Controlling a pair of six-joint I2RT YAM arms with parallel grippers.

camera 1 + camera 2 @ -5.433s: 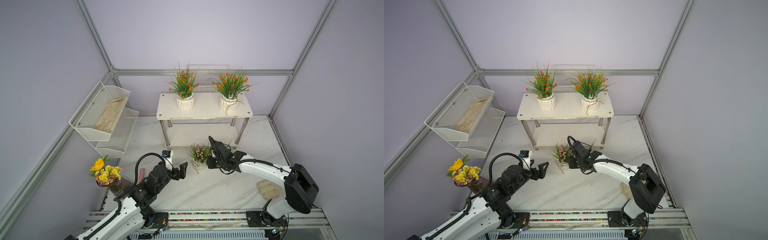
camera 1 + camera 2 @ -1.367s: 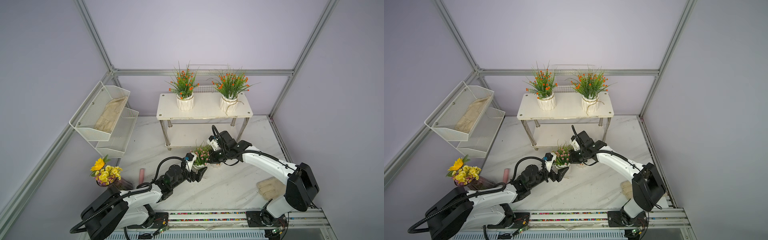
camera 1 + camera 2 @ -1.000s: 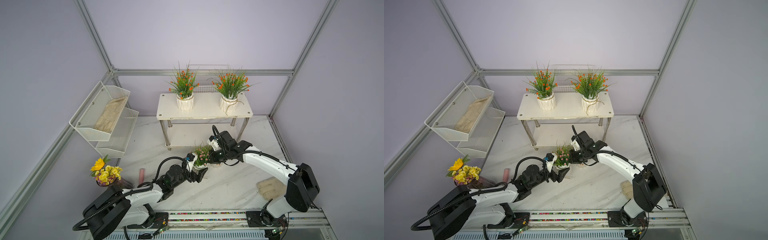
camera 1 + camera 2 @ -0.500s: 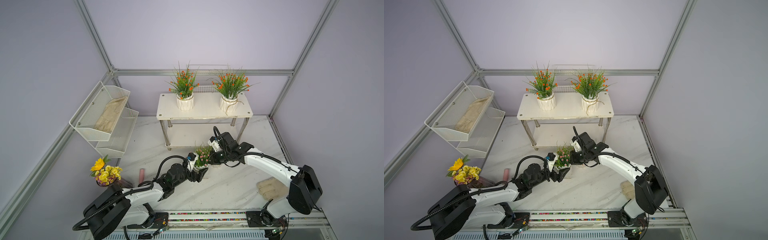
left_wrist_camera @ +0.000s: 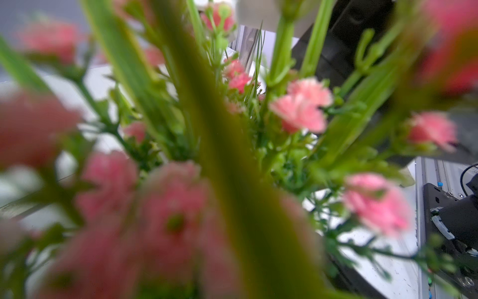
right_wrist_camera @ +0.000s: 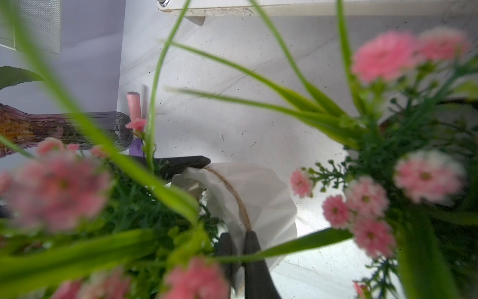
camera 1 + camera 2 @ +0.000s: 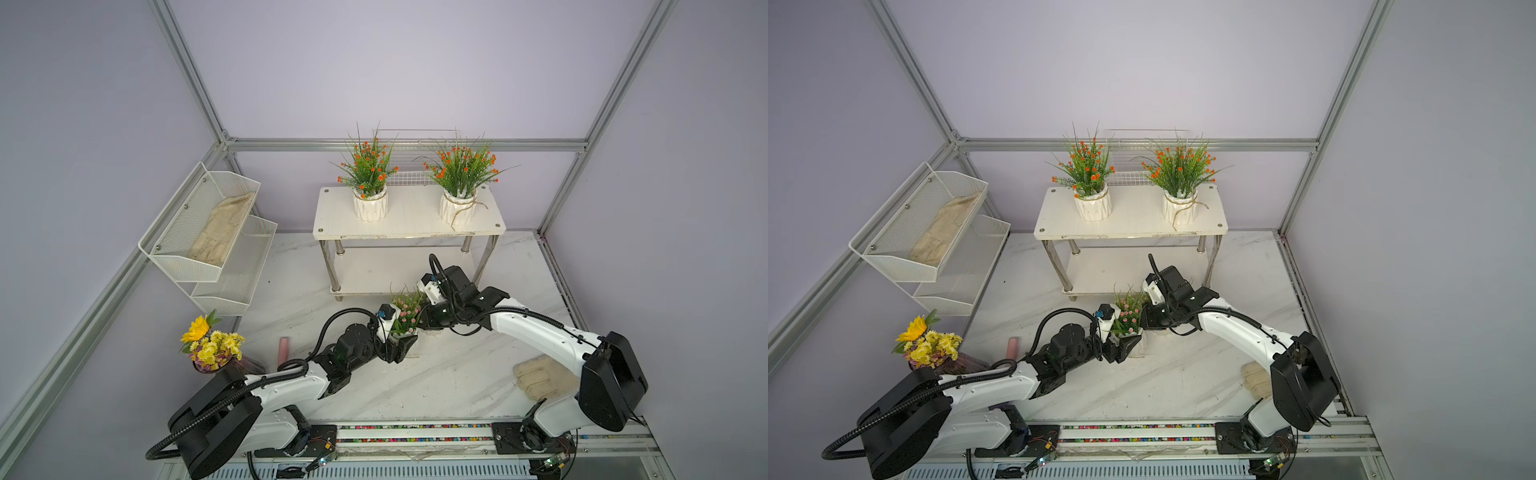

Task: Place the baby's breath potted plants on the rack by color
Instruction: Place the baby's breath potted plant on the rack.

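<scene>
Marble tabletop (image 7: 457, 386): pink plant's pot (image 6: 261, 196) between spread left jaws; right jaws pinch its rim.

Two orange plants (image 7: 369, 183) (image 7: 461, 174) top the rack (image 7: 409, 226) — left gripper (image 7: 401, 349) at a pink plant (image 7: 406, 312).

- Walls (image 7: 395, 62): plain lilac panels at the back and on both sides.
- Metal posts (image 7: 187, 70) rise in the two back corners, and a crossbar (image 7: 291, 144) runs low along the back wall.
- Table (image 7: 436, 390): white marble pattern with grey veins and a few dark specks.
- Mesh bins (image 7: 245, 266): white, two tiers, against the left wall, with a beige cloth (image 7: 222, 232) in the upper bin.
- Wire basket (image 7: 409, 174): white grid by the back wall, partly hidden.
- Vase (image 7: 212, 345) of yellow flowers stands near the left front, with a pink stick (image 7: 284, 349) lying just beside it.
- Beige glove (image 7: 540, 380) lies on the right.
- Light is soft and even.
</scene>
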